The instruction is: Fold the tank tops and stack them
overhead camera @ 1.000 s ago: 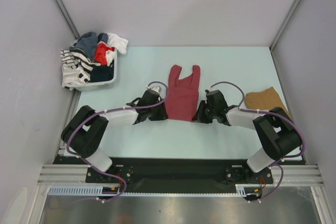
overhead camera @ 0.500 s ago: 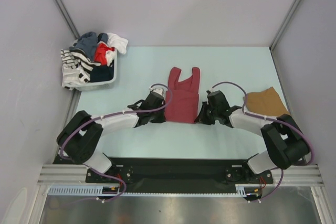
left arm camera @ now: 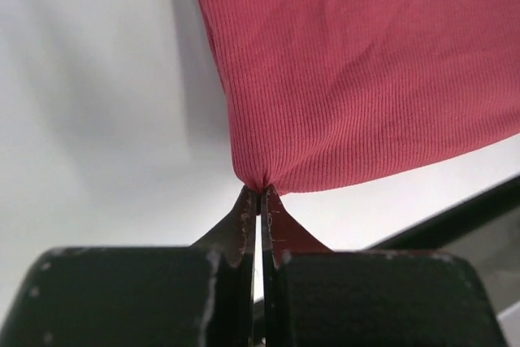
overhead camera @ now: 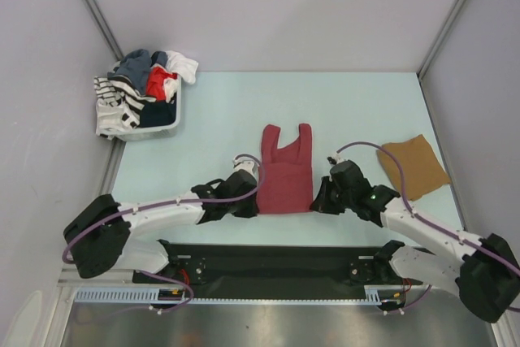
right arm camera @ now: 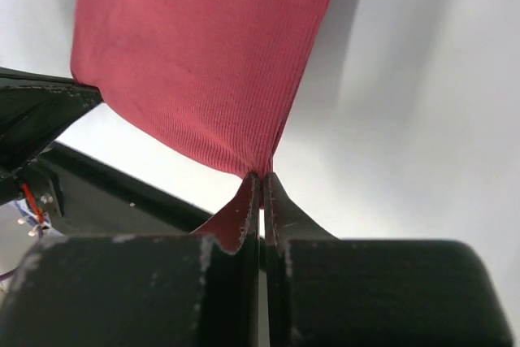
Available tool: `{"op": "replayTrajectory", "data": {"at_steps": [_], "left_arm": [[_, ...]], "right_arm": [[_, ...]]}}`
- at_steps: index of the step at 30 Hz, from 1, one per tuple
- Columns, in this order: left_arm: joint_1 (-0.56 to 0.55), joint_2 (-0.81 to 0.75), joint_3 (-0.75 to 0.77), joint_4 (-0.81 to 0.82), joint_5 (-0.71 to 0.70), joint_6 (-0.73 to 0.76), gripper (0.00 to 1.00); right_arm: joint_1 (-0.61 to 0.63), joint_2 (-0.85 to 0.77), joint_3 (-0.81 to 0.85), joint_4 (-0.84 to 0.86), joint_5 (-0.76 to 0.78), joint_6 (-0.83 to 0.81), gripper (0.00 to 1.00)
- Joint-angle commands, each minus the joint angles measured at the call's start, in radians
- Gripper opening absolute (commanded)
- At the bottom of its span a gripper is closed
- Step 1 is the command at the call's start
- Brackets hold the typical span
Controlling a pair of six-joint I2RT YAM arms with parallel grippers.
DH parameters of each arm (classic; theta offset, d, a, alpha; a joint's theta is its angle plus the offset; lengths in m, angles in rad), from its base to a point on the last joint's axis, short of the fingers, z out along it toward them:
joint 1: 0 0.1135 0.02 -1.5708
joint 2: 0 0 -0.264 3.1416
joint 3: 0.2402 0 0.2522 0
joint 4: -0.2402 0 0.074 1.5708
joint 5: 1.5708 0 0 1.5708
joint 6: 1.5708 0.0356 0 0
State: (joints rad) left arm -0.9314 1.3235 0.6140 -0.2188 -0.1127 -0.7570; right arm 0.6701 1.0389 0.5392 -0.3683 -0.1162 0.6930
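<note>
While the left pincer (left arm camera: pixel 260 191) is pressed together on the near-left hem corner of the maroon tank top (overhead camera: pixel 286 172), the right pincer (right arm camera: pixel 260 175) pinches the near-right corner the same way. At both tips the cloth puckers to a point.

Step in hand, as judged: fold the hem up to the straps.
- Raise both corners together and level, with the hem lightly taut between them.
- Carry them away from the bases and lay the hem on the strap ends.
- Each grip holds little fabric, so a jerk could pull it free. Uneven travel would skew the fold.

Garment: fine ribbed knit, flat, straps pointing away. It lies mid-surface (overhead camera: pixel 203 111) near the front edge, between the arms. A tan tank top (overhead camera: pixel 413 166) lies well apart to the right, and a basket (overhead camera: pixel 150 132) of mixed clothes sits far left.
</note>
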Motion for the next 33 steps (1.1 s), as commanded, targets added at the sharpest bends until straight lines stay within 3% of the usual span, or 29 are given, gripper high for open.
{"op": "replayTrajectory", "data": {"at_steps": [1, 6, 10, 14, 20, 33], "left_arm": [[-0.052, -0.069, 0.006, -0.073, -0.035, -0.054, 0.0], [-0.075, -0.151, 0.019, -0.134, -0.048, -0.074, 0.0], [-0.073, -0.185, 0.12, -0.218, -0.074, -0.038, 0.0], [-0.07, -0.136, 0.239, -0.315, -0.097, 0.028, 0.0], [-0.012, -0.067, 0.337, -0.312, -0.038, 0.096, 0.0], [0.16, 0.075, 0.516, -0.32, 0.064, 0.212, 0.0]], "right_arm": [[0.031, -0.08, 0.033, -0.139, 0.043, 0.023, 0.01], [0.066, -0.128, 0.062, -0.213, 0.073, 0.028, 0.0], [0.066, -0.123, 0.152, -0.261, 0.101, -0.003, 0.0], [0.066, -0.085, 0.26, -0.313, 0.115, -0.044, 0.01], [0.008, 0.018, 0.393, -0.327, 0.125, -0.127, 0.01], [-0.142, 0.174, 0.505, -0.27, 0.029, -0.214, 0.0]]}}
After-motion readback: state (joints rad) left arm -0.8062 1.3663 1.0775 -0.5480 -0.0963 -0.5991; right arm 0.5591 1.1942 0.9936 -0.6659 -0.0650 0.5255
